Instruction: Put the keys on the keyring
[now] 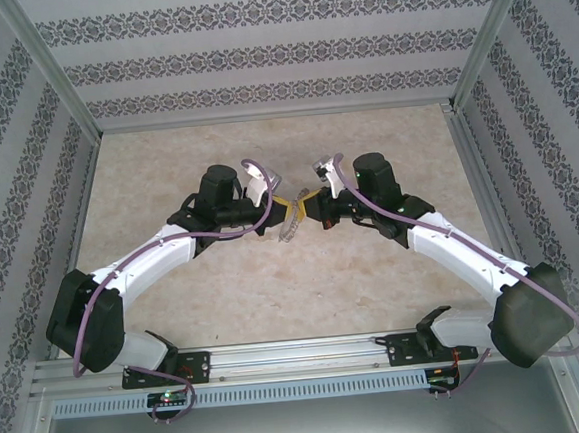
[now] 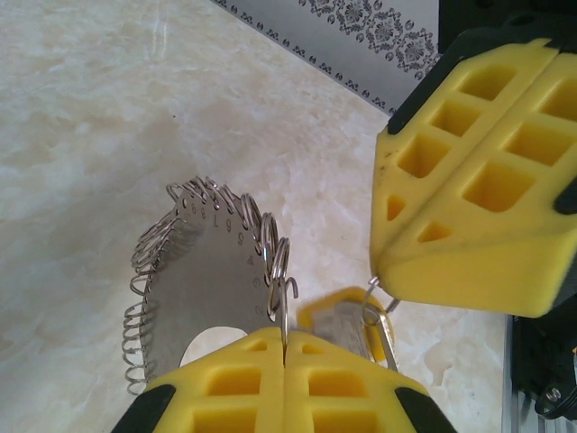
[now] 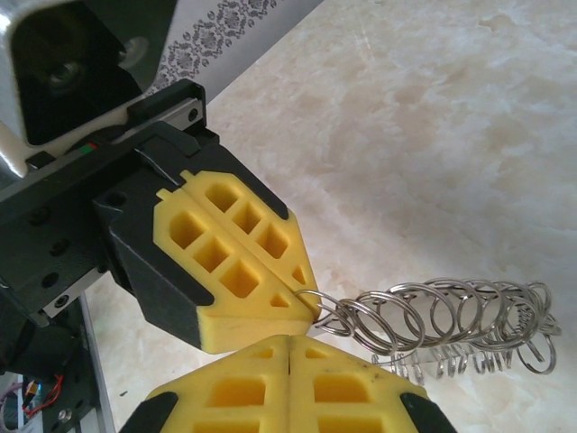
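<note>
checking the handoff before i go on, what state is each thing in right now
left gripper: shut, pinching a loop of the keyring
right gripper: shut, seemingly on the thin wire loop of the key
keyring: held up off the table by the left gripper
key: between the two grippers' tips, whether it is threaded on cannot be told

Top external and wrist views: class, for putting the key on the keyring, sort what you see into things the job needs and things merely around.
Job:
keyring
key
left gripper
right gripper

Merely around:
table
patterned walls
metal rail
</note>
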{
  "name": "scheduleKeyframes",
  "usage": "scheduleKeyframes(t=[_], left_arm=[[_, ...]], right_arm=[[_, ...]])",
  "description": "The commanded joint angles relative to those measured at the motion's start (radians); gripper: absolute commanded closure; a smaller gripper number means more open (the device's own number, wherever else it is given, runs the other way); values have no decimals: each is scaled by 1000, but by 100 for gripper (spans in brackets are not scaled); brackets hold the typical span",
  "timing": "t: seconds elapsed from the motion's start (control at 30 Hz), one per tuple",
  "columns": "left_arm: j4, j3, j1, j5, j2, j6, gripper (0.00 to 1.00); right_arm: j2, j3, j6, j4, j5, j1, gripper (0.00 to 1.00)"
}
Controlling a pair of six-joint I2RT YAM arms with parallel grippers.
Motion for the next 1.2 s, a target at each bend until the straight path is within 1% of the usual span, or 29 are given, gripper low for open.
scheduleKeyframes(t=[0.0,0.33,0.8,1.17], left_arm=[[0,42,-18,30,-3,27,100],[-6,50,-25,31,3,30,100],[-4,51,-28,30,6,30,100],[-3,53,-30,33,6,28,100]], right_arm=[[7,19,-29,4,16,16,100],[22,37,-35,11,25,33,100],[-46,10,-47,-2,68,24,100],[-16,26,-40,14,64,25,100]])
